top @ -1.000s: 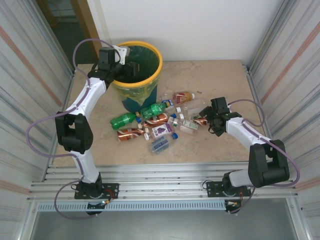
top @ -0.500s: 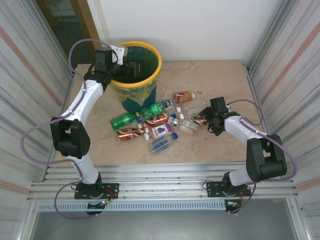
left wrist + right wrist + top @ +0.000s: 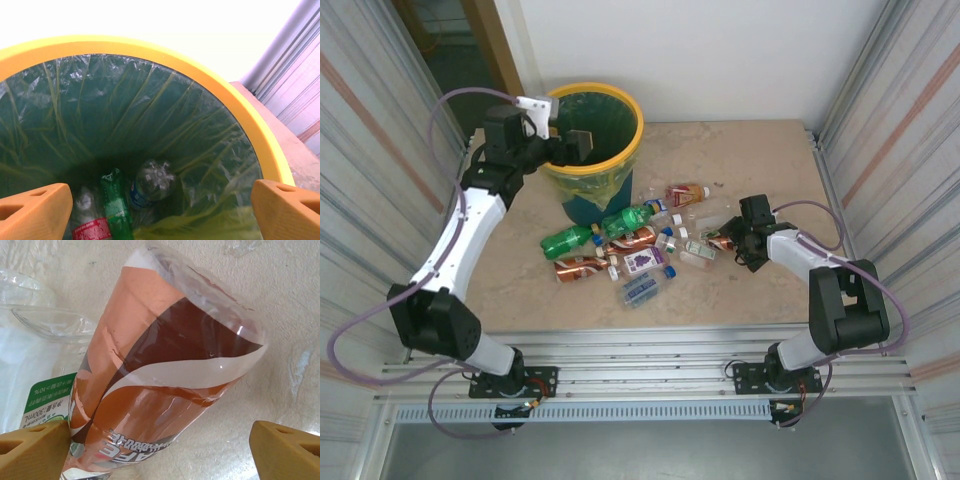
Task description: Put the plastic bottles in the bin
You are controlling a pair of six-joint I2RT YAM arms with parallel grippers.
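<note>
The bin [image 3: 638,137], yellow-rimmed with a green liner, stands at the back left of the table. My left gripper [image 3: 574,141] hangs open over its left rim with nothing between its fingers. Looking down past that gripper [image 3: 160,212] and the bin's rim [image 3: 225,95], I see a green bottle [image 3: 116,207], a clear blue-labelled bottle [image 3: 152,182] and a red-labelled one [image 3: 90,225] at the bottom. Several plastic bottles lie mid-table, among them a green one [image 3: 567,240] and a brown one [image 3: 582,267]. My right gripper [image 3: 732,240] is open astride a brown-orange bottle [image 3: 160,370]; the bottle rests by the left finger [image 3: 32,450], clear of the right.
Corrugated metal walls close in the left and right sides, and a white wall stands behind. An aluminium rail [image 3: 640,350] runs along the near edge. A crushed clear bottle [image 3: 45,320] lies just left of the brown-orange one. Bare tabletop lies at the back right [image 3: 750,160].
The left gripper has opened wide over the bin while its arm swung out to the left. The right gripper stays at the brown-orange bottle, its jaws a little narrower.
</note>
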